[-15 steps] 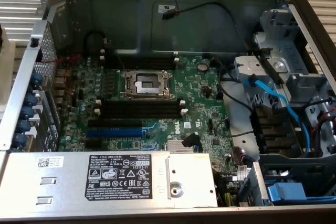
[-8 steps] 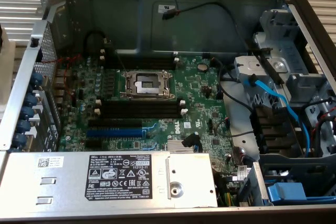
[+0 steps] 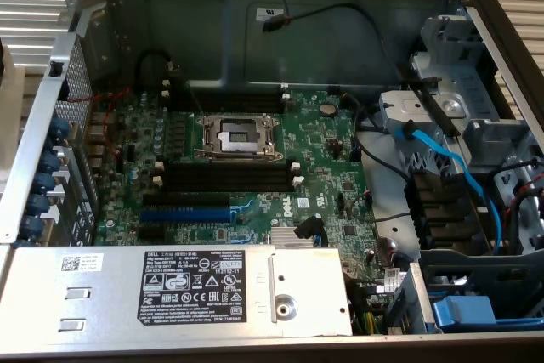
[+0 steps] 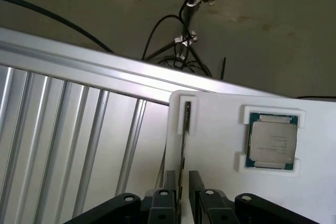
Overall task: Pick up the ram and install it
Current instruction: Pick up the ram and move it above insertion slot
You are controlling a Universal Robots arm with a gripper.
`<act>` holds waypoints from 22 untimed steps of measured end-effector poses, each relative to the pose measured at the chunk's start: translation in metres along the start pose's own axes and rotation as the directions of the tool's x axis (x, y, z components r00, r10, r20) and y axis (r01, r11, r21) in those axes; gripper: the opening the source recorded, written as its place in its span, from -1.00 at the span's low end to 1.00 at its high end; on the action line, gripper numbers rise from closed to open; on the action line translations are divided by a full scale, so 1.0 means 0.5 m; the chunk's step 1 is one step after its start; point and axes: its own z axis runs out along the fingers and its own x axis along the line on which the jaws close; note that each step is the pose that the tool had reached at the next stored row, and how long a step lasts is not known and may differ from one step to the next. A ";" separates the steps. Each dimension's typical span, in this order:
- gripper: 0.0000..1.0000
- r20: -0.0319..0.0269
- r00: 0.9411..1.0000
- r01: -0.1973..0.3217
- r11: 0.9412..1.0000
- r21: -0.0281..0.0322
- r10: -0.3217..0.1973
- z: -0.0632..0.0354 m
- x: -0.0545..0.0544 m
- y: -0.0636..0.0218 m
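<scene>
**The gripper at the ram in its white tray**

The ram (image 4: 184, 145) stands on its edge in a narrow slot at the corner of the white tray (image 4: 220, 182), probably so that it can be taken from above. The gripper (image 4: 182, 182) has its fingers (image 4: 195, 184) apart, one on each side. A processor chip (image 4: 273, 141) lies in its own pocket. In the computer case (image 3: 212, 23) the long black slots (image 3: 225, 178) are empty.

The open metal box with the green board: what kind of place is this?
Likely a computer-assembly workbench: an opened computer case, its green motherboard with empty black slots, and a ram stick and processor chip in a white holder.
</scene>
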 end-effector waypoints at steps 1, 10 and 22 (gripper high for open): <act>-0.51 0.000 1.000 0.000 1.000 0.000 0.000 0.003 0.000 0.000; -0.51 0.003 1.000 0.000 1.000 -0.001 0.000 0.033 -0.001 0.003; -0.51 0.011 1.000 0.000 1.000 -0.017 0.000 0.053 -0.002 0.005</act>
